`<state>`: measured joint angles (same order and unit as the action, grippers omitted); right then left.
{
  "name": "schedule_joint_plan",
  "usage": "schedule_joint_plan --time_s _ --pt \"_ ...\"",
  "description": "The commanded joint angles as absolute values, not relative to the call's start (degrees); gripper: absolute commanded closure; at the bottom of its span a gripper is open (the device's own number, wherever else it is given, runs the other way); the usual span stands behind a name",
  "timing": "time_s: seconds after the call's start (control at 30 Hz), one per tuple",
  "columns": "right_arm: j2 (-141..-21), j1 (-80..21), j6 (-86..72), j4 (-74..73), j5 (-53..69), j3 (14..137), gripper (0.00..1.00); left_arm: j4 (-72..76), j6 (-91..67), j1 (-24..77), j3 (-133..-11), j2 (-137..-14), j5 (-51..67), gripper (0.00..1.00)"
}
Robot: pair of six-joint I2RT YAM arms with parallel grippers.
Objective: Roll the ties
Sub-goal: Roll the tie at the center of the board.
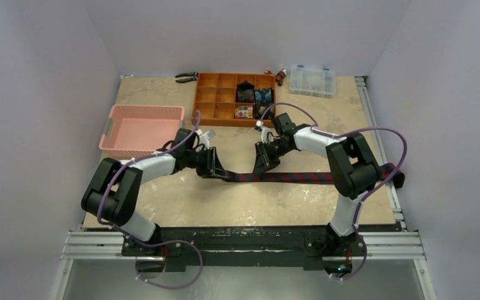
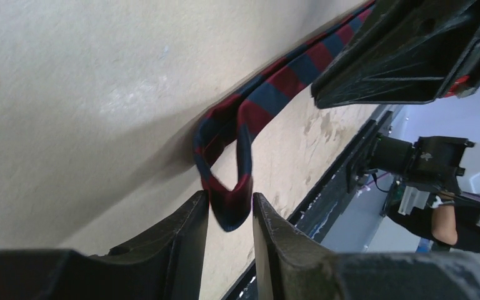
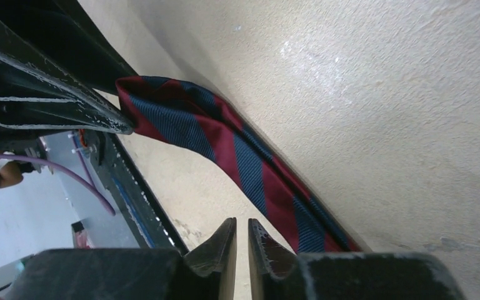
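A long, narrow striped tie (image 1: 300,177), dark navy with red diagonal bands and a fine woven sheen, lies flat across the middle of the table (image 1: 225,206). It runs as a straight ribbon out to the right edge. Its narrow end, near the table's centre, is folded back into a small soft loop and lifted just off the surface.

The left hand (image 1: 220,170) is part open around that loop. In the left wrist view the fold sits loose between two black, wedge-shaped fingers (image 2: 187,237).

The right hand (image 1: 262,165) hovers just beside the tie, a little toward the right edge. Its fingers are nearly together with only a thin slit between them, and they hold nothing.

The table top is beige, matte and mottled.

At the middle of the far edge is an orange tray (image 1: 215,97) divided into square compartments. Rolled ties (image 1: 245,94), black, blue and multicoloured, sit in its right-hand cells.

A pink slatted basket (image 1: 140,128) is near the left edge, and a clear lidded box (image 1: 312,80) is at the far right corner.
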<state>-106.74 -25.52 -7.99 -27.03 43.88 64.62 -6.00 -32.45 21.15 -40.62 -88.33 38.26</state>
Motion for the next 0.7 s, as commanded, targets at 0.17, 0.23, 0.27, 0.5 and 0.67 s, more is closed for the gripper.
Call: schedule_joint_plan --time_s 0.17,0.23,0.27,0.5,0.67 --pt "-102.7 -25.0 -7.1 -29.9 51.8 64.6 0.63 14.7 -44.2 24.6 -42.3 -93.9 47.7 0.78" --pt "-102.3 -24.7 -7.1 -30.0 52.6 64.4 0.59 16.0 -45.4 25.6 -43.1 -95.8 47.6 0.79" --pt "-102.4 -24.6 -7.2 -30.1 52.6 64.4 0.59 16.7 -45.7 26.3 -43.5 -96.8 47.7 0.80" --pt "-104.1 -23.9 -8.8 -29.2 52.9 64.2 0.60 20.2 -48.2 28.4 -46.7 -103.6 49.0 0.71" --pt "-105.4 -23.9 -9.9 -28.3 52.1 64.4 0.62 21.9 -49.4 28.6 -46.9 -106.1 49.3 0.61"
